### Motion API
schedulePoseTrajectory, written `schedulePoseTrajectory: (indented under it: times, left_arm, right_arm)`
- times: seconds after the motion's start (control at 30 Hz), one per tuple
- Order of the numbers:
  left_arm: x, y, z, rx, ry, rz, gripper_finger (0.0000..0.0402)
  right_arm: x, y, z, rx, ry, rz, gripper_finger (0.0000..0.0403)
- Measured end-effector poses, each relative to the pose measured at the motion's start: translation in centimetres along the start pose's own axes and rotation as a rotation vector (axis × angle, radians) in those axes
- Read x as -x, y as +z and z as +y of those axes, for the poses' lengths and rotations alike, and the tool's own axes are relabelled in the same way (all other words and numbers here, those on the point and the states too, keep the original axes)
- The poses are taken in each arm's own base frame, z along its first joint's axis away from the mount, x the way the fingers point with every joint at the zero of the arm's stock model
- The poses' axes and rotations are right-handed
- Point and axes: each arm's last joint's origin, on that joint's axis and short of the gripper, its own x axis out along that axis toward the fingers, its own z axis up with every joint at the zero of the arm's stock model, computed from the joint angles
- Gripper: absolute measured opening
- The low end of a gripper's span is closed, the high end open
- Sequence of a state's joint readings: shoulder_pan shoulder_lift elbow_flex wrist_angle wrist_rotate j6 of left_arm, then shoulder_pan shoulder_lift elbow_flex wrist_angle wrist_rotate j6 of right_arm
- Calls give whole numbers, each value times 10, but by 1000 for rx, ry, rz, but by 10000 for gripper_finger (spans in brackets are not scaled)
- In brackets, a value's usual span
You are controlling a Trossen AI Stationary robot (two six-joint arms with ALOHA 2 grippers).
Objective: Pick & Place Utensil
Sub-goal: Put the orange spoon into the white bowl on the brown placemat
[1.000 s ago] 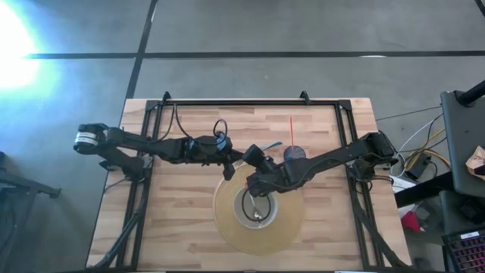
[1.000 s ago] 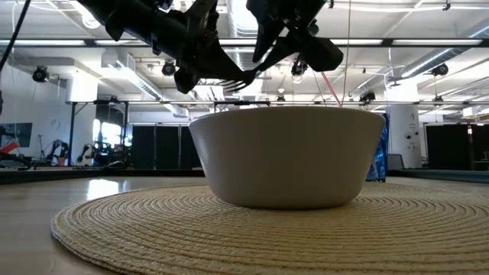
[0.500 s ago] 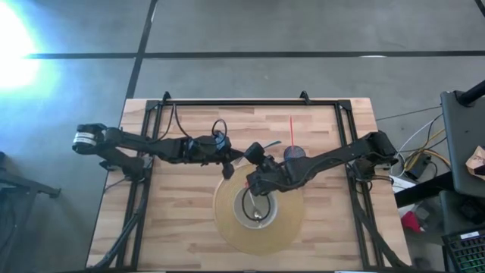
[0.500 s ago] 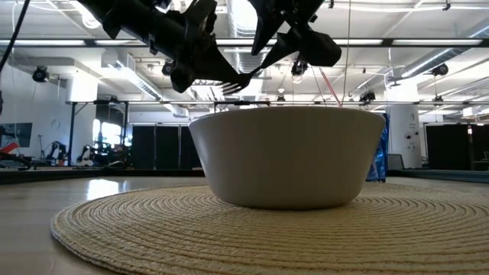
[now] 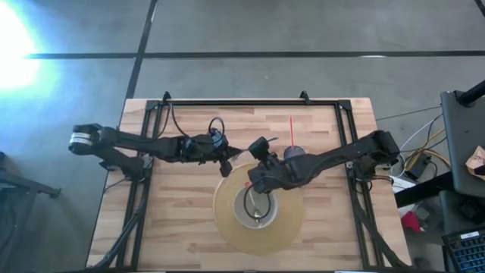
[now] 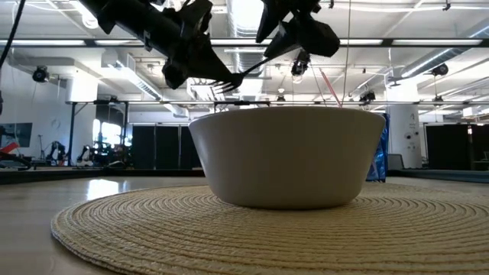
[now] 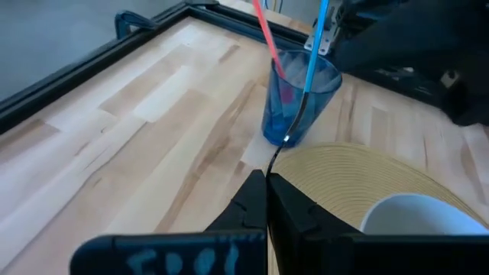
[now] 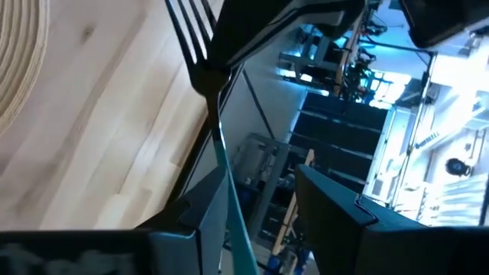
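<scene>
While the fork (image 6: pixel 229 79) is hanging in the air behind the white bowl (image 6: pixel 287 156), the task is sitting at an intermediate stage: pick-up is done, placement is outstanding. The left end effector (image 5: pixel 225 163) is clamping fully shut on the fork at its tine end. The right end effector (image 5: pixel 254 144) is standing with its fingers parted about the fork's blue handle, and whether the pads are touching it cannot be told. A blue cup (image 7: pixel 298 99) is standing beside the bowl's woven mat (image 5: pixel 223 216).
</scene>
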State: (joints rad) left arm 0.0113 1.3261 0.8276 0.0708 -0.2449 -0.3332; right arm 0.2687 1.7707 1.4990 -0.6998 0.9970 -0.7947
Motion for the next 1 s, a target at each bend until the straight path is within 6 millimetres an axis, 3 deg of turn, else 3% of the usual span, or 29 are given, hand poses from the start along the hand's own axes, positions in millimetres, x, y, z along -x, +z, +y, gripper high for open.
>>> schedulePoseTrajectory:
  times: [0.33, 0.67, 1.0]
  left_arm:
    - [15, 5, 3, -12, 38, -4, 0]
    - [41, 18, 6, -33, 26, -52, 0]
    - [62, 26, 7, -44, -31, -110, 0]
  right_arm:
    - [23, -12, -16, -152, -29, -52, 161]
    - [73, -30, -32, -447, -43, -185, 161]
    - [115, -64, -21, -735, 69, -196, 149]
